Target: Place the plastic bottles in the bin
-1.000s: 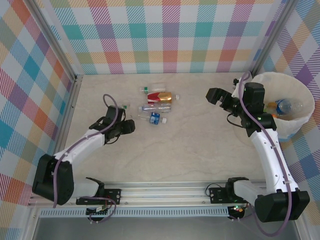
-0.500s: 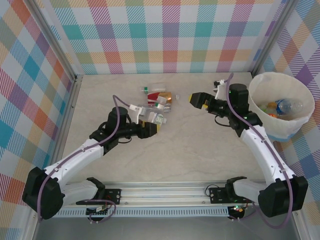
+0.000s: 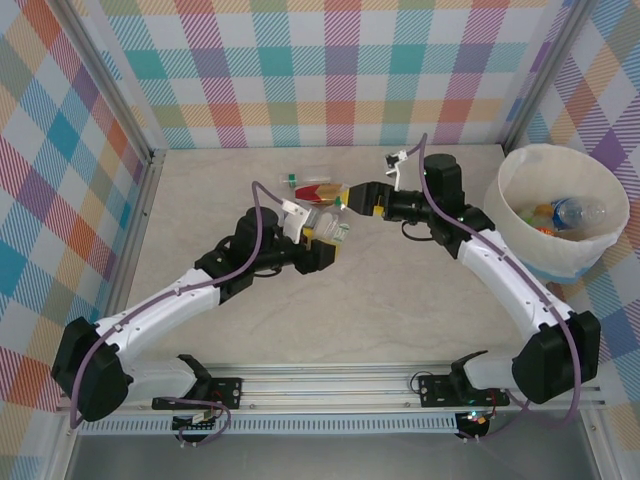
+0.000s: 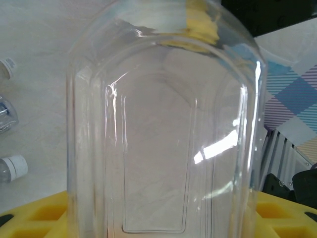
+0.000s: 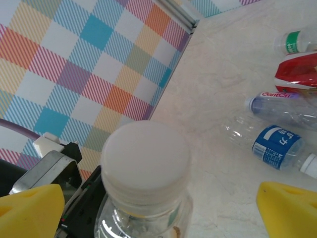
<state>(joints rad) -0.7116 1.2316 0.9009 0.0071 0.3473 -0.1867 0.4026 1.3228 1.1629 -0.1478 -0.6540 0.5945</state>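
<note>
My left gripper is shut on a clear plastic bottle with a white cap, held above the middle of the table. In the left wrist view its clear body rises between the yellow pads. My right gripper is open and faces the bottle from the right. In the right wrist view the white cap sits between its spread yellow fingers, which stand clear of it. Other plastic bottles lie beyond: green-labelled, red and blue-labelled. The white bin at the far right holds bottles.
Plaid walls close in the back and both sides, with metal posts at the corners. The bin stands against the right wall. A rail with the arm bases runs along the near edge. Loose bottles cluster at the table's back centre.
My left arm has lifted the clear bottle and carried it right toward the centre. My right arm has swung left from the bin until its open fingers straddle the bottle's cap.
</note>
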